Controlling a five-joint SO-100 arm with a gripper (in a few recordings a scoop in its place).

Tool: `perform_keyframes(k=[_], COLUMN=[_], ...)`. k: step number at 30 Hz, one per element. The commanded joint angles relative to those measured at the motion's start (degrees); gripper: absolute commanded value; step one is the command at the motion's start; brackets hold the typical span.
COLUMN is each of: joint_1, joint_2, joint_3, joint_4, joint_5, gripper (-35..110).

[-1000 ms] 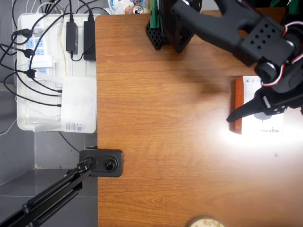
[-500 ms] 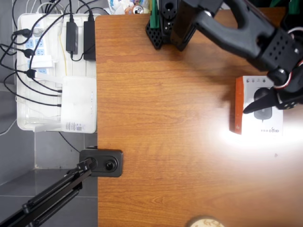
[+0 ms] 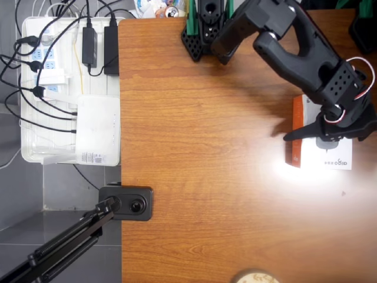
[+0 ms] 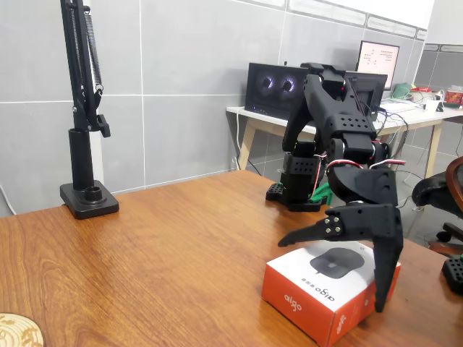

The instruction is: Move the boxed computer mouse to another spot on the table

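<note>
1. Gripper [image 4: 340, 271] spread wide, hanging over the boxed computer mouse [image 4: 325, 289], grasping nothing.
2. Box lies flat on the table [image 3: 206, 177], right edge of the overhead view.

The black arm bends down at the right of the fixed view. Its gripper [image 4: 340, 271] hangs with jaws spread wide

"aigo" in white on the boxed computer mouse [image 4: 329, 296] orange side; grey logo on its top
</note>
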Motion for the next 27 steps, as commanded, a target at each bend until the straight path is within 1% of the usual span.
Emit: perform_keyframes(k=[1, 2, 3, 4, 5, 6, 7, 8, 9, 10, 16, 19, 22, 27], joint_1=[-0.3, -0.3, -0.3, -0.2, 0.1, 0.4, 0.9, 1.5, 1.9, 2.3, 2.4, 4.6, 13.2, 34.8], joint_2=[-0.2, -0.7, -1.2, -1.8, -2.3, -2.8, -3.4, -3.5, -3.1, -2.5, -2.8, -2.0, -2.7, -0.4], joint_3=[-1.1, -1.6, -2.7, -4.5, -7.0, -10.2, -13.7, -16.3, -17.1, -17.2, -20.0, -22.8, -32.7, -53.0], joint_4=[1.8, 2.9, 5.2, 8.9, 14.1, 21.0, 28.5, 33.7, 35.4, 35.0, 36.6, 37.6, 39.8, 45.9], joint_5=[0.4, 0.7, 1.3, 1.7, 1.9, 3.0, 5.3, 7.3, 8.2, 8.9, 10.4, 12.0, 16.0, 20.8], gripper=[102, 99, 93, 83, 70, 53, 33, 15, 5, 0, 0, 0, 0, 0])
